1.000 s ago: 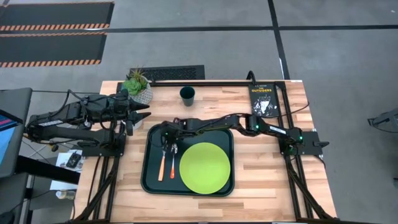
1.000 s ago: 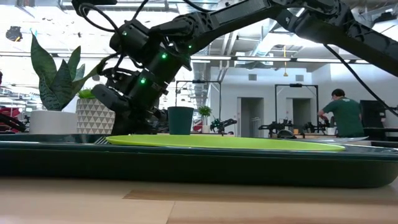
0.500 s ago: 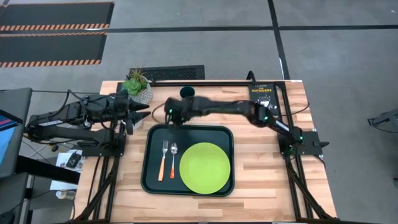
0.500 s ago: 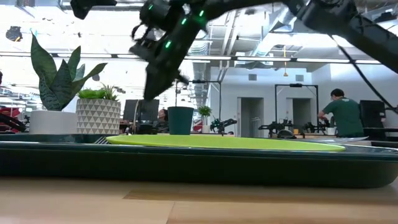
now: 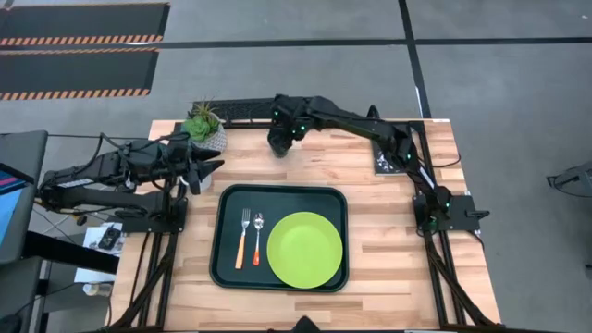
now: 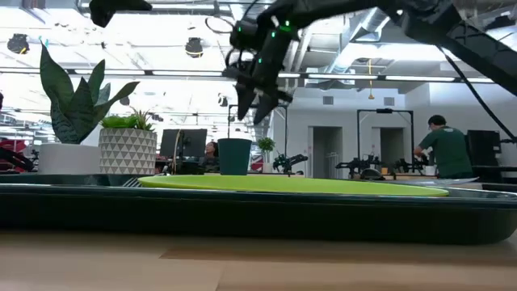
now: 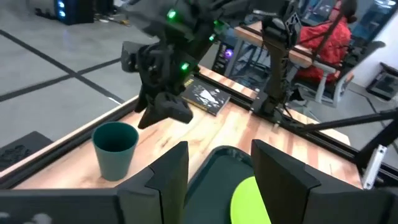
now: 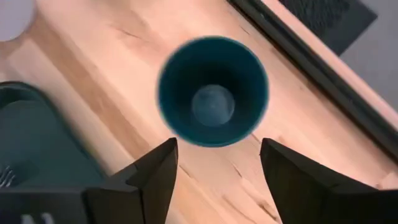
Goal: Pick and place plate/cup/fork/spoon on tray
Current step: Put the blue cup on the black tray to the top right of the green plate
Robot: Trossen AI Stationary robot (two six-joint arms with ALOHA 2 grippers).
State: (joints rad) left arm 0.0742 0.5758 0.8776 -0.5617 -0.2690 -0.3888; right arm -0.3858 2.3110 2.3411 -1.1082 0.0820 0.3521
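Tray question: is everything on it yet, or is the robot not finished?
Nearly finished. The plate, fork and spoon already lie on the tray. The cup stands on the table beyond it. The right pincer hovers open above the cup, ready to grab. The left pincer waits beside the tray.

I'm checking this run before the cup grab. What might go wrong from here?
The right tool hovers open above the cup, which stands upright on the table's far edge; an off-centre descent may tip it or push it off.

The tray already holds the plate, fork and spoon, so free room for the cup is tight.
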